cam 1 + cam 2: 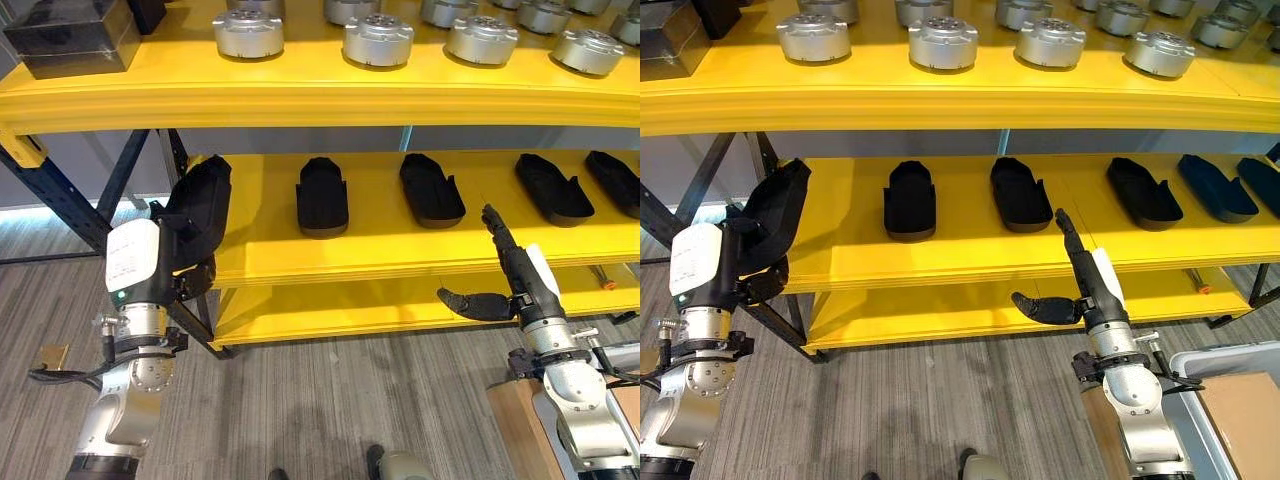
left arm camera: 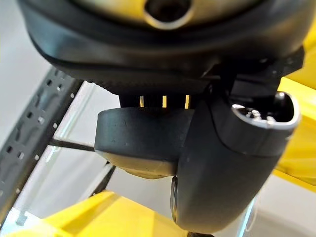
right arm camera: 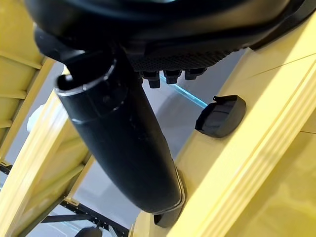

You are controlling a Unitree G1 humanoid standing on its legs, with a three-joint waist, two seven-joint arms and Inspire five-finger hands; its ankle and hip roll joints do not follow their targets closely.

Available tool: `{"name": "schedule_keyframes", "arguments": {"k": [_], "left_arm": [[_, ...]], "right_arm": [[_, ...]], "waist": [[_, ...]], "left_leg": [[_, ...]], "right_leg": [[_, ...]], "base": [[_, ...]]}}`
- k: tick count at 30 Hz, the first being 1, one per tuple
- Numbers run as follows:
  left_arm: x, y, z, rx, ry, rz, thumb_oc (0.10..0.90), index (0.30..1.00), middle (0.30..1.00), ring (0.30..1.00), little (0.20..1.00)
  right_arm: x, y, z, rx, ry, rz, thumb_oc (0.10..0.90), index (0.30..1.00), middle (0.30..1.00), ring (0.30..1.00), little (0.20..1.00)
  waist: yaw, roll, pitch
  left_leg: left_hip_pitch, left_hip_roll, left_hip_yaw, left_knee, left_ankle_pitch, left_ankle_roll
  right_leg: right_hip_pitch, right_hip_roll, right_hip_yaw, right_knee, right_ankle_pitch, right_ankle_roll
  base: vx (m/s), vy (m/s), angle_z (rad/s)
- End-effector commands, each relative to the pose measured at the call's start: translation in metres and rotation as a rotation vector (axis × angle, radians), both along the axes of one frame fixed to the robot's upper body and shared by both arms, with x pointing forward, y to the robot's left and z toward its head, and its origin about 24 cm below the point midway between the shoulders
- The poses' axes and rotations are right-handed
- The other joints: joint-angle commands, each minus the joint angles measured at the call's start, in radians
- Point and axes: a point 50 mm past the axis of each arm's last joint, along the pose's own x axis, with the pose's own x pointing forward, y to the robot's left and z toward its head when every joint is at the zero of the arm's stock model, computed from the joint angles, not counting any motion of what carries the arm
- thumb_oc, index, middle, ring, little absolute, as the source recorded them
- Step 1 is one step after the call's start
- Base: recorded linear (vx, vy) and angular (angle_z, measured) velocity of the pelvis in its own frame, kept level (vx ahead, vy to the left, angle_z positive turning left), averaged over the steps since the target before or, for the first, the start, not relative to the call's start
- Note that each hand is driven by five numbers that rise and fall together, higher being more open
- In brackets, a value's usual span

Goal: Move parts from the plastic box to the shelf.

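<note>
A long black shoe-shaped part (image 1: 205, 195) is tilted up at the left end of the yellow middle shelf (image 1: 380, 262), with my left hand (image 1: 188, 262) shut on its lower end. The left wrist view shows the thumb (image 2: 227, 163) curled against the black part (image 2: 140, 136). Several more black parts (image 1: 322, 195) (image 1: 432, 190) (image 1: 552, 188) lie in a row along that shelf. My right hand (image 1: 510, 262) stands open in front of the shelf edge, fingers straight and pointing forward, thumb (image 1: 472, 303) held out sideways, nothing in it. Its wrist view shows one black part (image 3: 220, 116) on the shelf.
Round silver parts (image 1: 378, 40) line the top shelf, with a black box (image 1: 75, 38) at its left end. A pale plastic box (image 1: 1210, 375) holding cardboard stands at lower right. Dark blue shelf braces (image 1: 60, 195) run behind my left arm. A lower yellow shelf (image 1: 330, 312) lies beneath.
</note>
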Motion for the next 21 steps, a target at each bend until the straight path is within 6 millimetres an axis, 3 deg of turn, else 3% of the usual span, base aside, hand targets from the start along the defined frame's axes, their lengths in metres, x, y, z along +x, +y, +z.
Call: {"name": "schedule_keyframes", "arguments": {"k": [1, 3, 6, 7, 8, 10, 11, 15, 16, 18, 21], "left_arm": [[0.006, 0.008, 0.058, 0.124, -0.263, 0.007, 0.4, 0.3, 0.3, 0.3, 0.3], [0.006, 0.007, 0.054, 0.114, -0.246, 0.001, 0.4, 0.3, 0.3, 0.3, 0.3], [0.005, 0.008, 0.053, 0.109, -0.247, 0.012, 0.4, 0.3, 0.3, 0.3, 0.3], [0.005, 0.009, 0.05, 0.108, -0.238, 0.019, 0.4, 0.3, 0.3, 0.3, 0.3], [0.003, 0.01, 0.046, 0.102, -0.229, 0.026, 0.4, 0.3, 0.3, 0.3, 0.3], [0.002, 0.012, 0.045, 0.102, -0.229, 0.033, 0.4, 0.3, 0.3, 0.3, 0.3], [0.001, 0.012, 0.045, 0.096, -0.235, 0.028, 0.4, 0.3, 0.3, 0.3, 0.3], [0.001, 0.015, 0.048, 0.113, -0.246, 0.045, 0.4, 0.3, 0.3, 0.3, 0.3], [-0.001, 0.018, 0.048, 0.137, -0.234, 0.057, 0.4, 0.3, 0.3, 0.3, 0.3], [-0.002, 0.018, 0.048, 0.146, -0.229, 0.055, 0.4, 0.3, 0.3, 0.3, 0.3], [-0.002, 0.019, 0.048, 0.161, -0.22, 0.054, 0.4, 0.3, 0.3, 0.3, 0.3]], "right_arm": [[0.008, 0.001, 0.047, 0.009, -0.237, 0.052, 0.9, 1.0, 1.0, 1.0, 1.0], [0.008, -0.003, 0.049, 0.002, -0.239, 0.04, 0.9, 1.0, 1.0, 1.0, 1.0], [0.006, -0.007, 0.049, 0.004, -0.239, 0.021, 0.9, 1.0, 1.0, 1.0, 1.0], [0.007, -0.008, 0.048, 0.007, -0.235, 0.015, 0.9, 1.0, 1.0, 1.0, 1.0], [0.007, -0.009, 0.048, 0.007, -0.238, 0.011, 0.9, 1.0, 1.0, 1.0, 1.0], [0.006, -0.012, 0.047, -0.001, -0.237, -0.005, 0.9, 1.0, 1.0, 1.0, 1.0], [0.005, -0.014, 0.046, -0.003, -0.234, -0.017, 0.9, 1.0, 1.0, 1.0, 1.0], [0.007, -0.012, 0.045, -0.015, -0.235, -0.018, 0.9, 1.0, 1.0, 1.0, 1.0], [0.004, -0.014, 0.042, -0.027, -0.22, -0.029, 0.9, 1.0, 1.0, 1.0, 1.0], [0.002, -0.016, 0.039, -0.029, -0.206, -0.037, 0.9, 1.0, 1.0, 1.0, 1.0], [-0.003, -0.019, 0.031, -0.019, -0.177, -0.072, 0.9, 1.0, 1.0, 1.0, 1.0]], "waist": [[-0.009, -0.032, -0.067], [0.021, -0.043, -0.027], [0.023, -0.039, -0.025], [0.027, -0.034, -0.025], [0.032, -0.021, -0.03], [0.026, -0.013, -0.037], [0.033, 0.001, -0.038], [0.043, 0.024, -0.037], [0.041, 0.038, -0.054], [0.041, 0.036, -0.061], [0.042, 0.015, -0.075]], "left_leg": [[-0.076, 0.112, -0.075, 0.224, 0.061, -0.075], [-0.152, 0.096, -0.139, 0.344, 0.149, -0.075], [-0.187, 0.07, -0.175, 0.343, 0.119, -0.061], [-0.201, 0.027, -0.201, 0.299, 0.09, -0.049], [-0.212, -0.008, -0.225, 0.173, 0.058, -0.033], [-0.203, 0.02, -0.211, 0.082, 0.103, -0.039], [-0.22, 0.051, -0.223, -0.004, 0.157, -0.047], [-0.208, 0.066, -0.252, -0.081, 0.19, -0.067], [-0.181, 0.071, -0.233, -0.097, 0.187, -0.068], [-0.179, 0.067, -0.222, -0.077, 0.177, -0.065], [-0.219, 0.034, -0.183, 0.06, 0.105, -0.047]], "right_leg": [[0.143, 0.027, -0.007, -0.193, 0.044, -0.007], [0.158, 0.047, -0.018, -0.189, 0.044, -0.04], [0.156, 0.044, -0.028, -0.183, 0.028, -0.043], [0.157, 0.038, -0.03, -0.18, 0.02, -0.038], [0.163, 0.04, -0.025, -0.183, 0.012, -0.028], [0.17, 0.04, -0.022, -0.187, 0.006, -0.022], [0.186, 0.032, -0.014, -0.19, -0.003, -0.009], [0.208, 0.029, 0.014, -0.183, -0.023, 0.003], [0.228, 0.018, 0.017, -0.187, -0.033, 0.012], [0.24, 0.005, 0.016, -0.191, -0.033, 0.017], [0.274, -0.059, 0.014, -0.216, -0.019, 0.042]], "base": [[-0.04, -0.278, -0.06], [-0.09, -0.278, -0.07], [0.0, -0.097, 0.0], [0.12, 0.031, 0.3], [0.17, 0.076, 0.32], [0.15, 0.083, 0.09], [0.15, 0.096, 0.02], [0.16, 0.122, -0.26], [0.2, 0.178, -0.51], [0.15, 0.152, -0.39], [0.17, 0.214, -0.16]]}}
